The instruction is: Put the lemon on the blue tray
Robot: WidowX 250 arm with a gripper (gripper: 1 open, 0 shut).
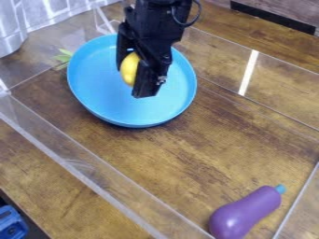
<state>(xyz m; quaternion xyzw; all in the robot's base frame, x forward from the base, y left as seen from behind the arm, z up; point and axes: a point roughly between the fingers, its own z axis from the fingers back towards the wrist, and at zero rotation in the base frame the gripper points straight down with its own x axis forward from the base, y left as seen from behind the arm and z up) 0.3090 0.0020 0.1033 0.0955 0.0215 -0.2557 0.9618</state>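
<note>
The lemon [129, 68] is a small glossy yellow fruit held between the black fingers of my gripper [137, 73], which is shut on it. The gripper points almost straight down over the middle of the blue tray [97, 98], a wide round shallow dish at the upper left of the wooden table. The lemon hangs a little above the tray floor, partly hidden by the fingers. The black arm comes down from the top edge of the view.
A purple eggplant [247, 214] lies at the bottom right. A clear plastic barrier [88, 168] runs along the front and left of the wooden table. Something yellow-green [62, 58] peeks out behind the tray at the left.
</note>
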